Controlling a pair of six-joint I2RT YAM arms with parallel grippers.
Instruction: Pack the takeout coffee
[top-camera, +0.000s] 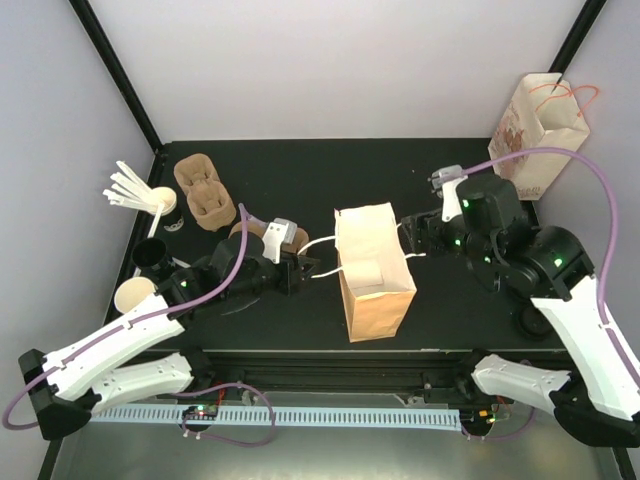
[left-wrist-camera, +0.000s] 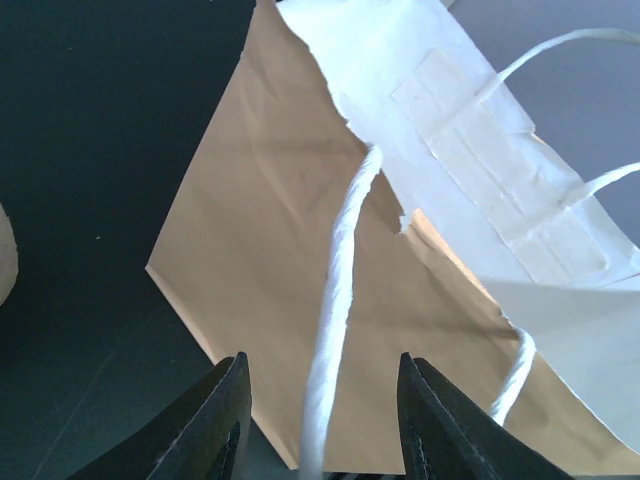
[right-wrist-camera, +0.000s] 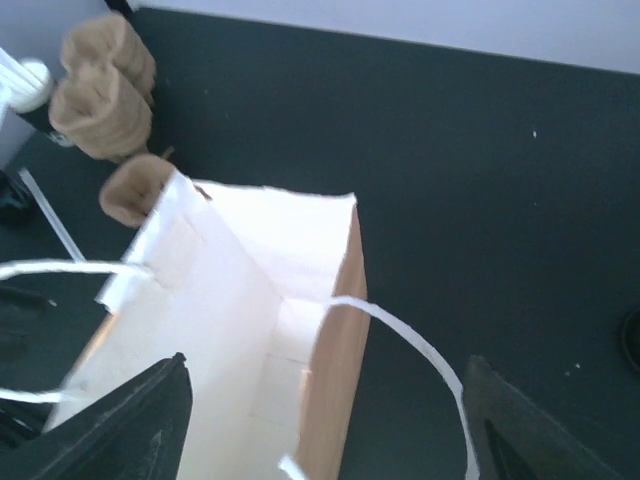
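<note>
- While it is carrying everything, the dark worktop (top-camera: 300, 170) is filling the view.
- The brown paper bag (top-camera: 378, 300) is standing open at the centre, its white cord handles (left-wrist-camera: 340, 260) drooping to either side.
- A printed paper bag (top-camera: 535, 125) is standing at the far right corner.
- The left hand (left-wrist-camera: 322, 370) is hovering at the brown paper bag's left side, fingers partly spread, one handle running loose between them.
- The right hand (right-wrist-camera: 325, 365) is hanging over the bag's right rim, fingers spread wide, a handle looping unclamped between them.
- Pulp cup carriers (top-camera: 200, 190) are sitting far left.
- The cream paper cup (top-camera: 135, 295) is standing upright at the worktop's left edge, well apart from the brown paper bag.
</note>
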